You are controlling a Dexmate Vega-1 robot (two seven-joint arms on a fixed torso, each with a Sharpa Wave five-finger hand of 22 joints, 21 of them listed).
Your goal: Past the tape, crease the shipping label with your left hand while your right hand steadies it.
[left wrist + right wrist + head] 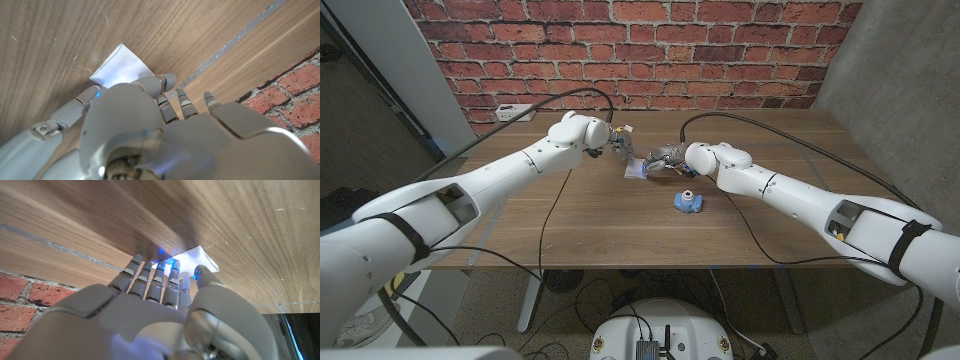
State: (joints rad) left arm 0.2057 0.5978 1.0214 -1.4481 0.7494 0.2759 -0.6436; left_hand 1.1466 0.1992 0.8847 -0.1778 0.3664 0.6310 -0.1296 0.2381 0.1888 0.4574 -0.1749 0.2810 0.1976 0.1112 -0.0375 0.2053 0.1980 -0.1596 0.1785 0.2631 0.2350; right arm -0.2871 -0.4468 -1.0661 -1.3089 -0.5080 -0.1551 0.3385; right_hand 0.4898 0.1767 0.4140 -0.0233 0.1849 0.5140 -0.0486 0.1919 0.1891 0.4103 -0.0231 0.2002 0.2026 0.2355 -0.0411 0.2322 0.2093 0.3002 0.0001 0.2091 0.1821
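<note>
Shipping label [638,168] lies at upper centre of tabletop [600,215]. Left robot hand [617,142] fingers touch it; right robot hand [665,159] fingers press its edge. Blue tape [687,201] sits nearby, lower right.

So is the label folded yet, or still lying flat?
Cannot tell. Both hands, left and right, cover only the edges of the label; the part that shows lies flat on the table, with no crease visible.

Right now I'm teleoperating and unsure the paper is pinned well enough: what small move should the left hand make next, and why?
Probably press the left hand down along the shipping label's edge to start the crease. Both hands already meet at the white label beyond the blue tape, and the right hand has its fingertips on the paper, so it looks steadied. Whether a fold has begun cannot be told.
</note>
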